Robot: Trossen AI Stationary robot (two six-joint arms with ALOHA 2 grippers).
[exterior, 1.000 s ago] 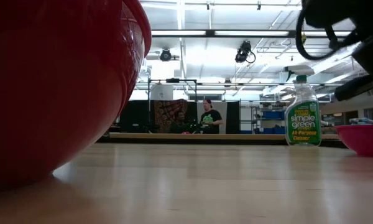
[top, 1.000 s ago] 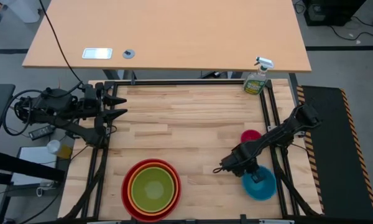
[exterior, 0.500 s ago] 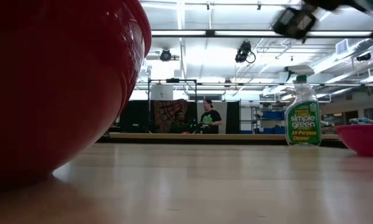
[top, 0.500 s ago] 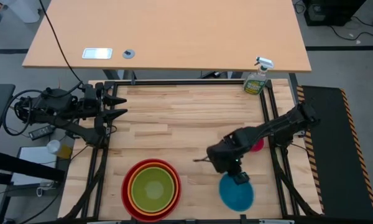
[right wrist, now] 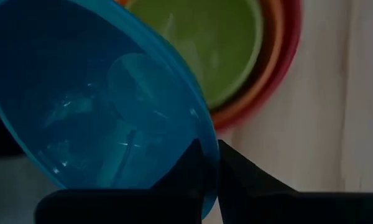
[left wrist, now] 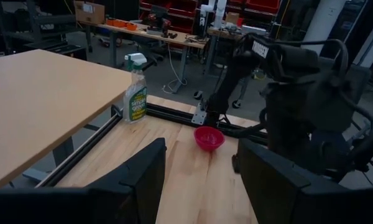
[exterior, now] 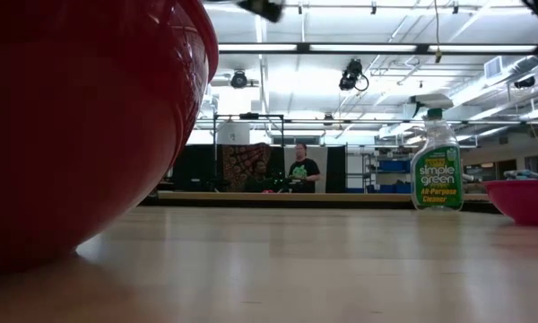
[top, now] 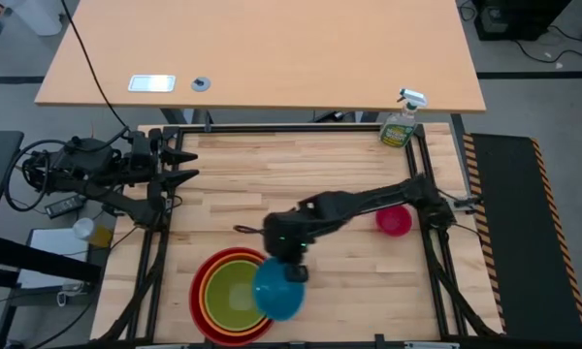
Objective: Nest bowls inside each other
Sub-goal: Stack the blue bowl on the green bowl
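Note:
A red bowl (top: 202, 308) sits near the table's front edge with an orange bowl (top: 210, 281) and a green bowl (top: 231, 291) nested inside it. My right gripper (top: 293, 273) is shut on a blue bowl (top: 276, 293) and holds it above the right side of that stack. In the right wrist view the blue bowl (right wrist: 93, 106) covers part of the green bowl (right wrist: 217, 43). A small pink bowl (top: 393, 220) rests on its base at the right. My left gripper (top: 182, 166) stands open at the table's left edge. My right gripper pinches the blue bowl's rim (right wrist: 206, 146), with one finger (right wrist: 183, 177) inside the bowl and the other (right wrist: 245, 177) outside it. The fingers slant down from the table's right side. The bowl hangs tilted below them, clear of the table and over the stack's right edge.
A green spray bottle (top: 401, 124) stands at the far right corner. Black rails (top: 422, 174) frame the wooden top, and a second table (top: 262, 53) lies beyond. In the low view the red bowl (exterior: 72, 126) fills the left.
My right gripper has swung from the table's near right toward the left, rising and tipping more steeply downward. It has carried the blue bowl with it. The bowl has left the table, is now tilted, and hangs over the nested stack.

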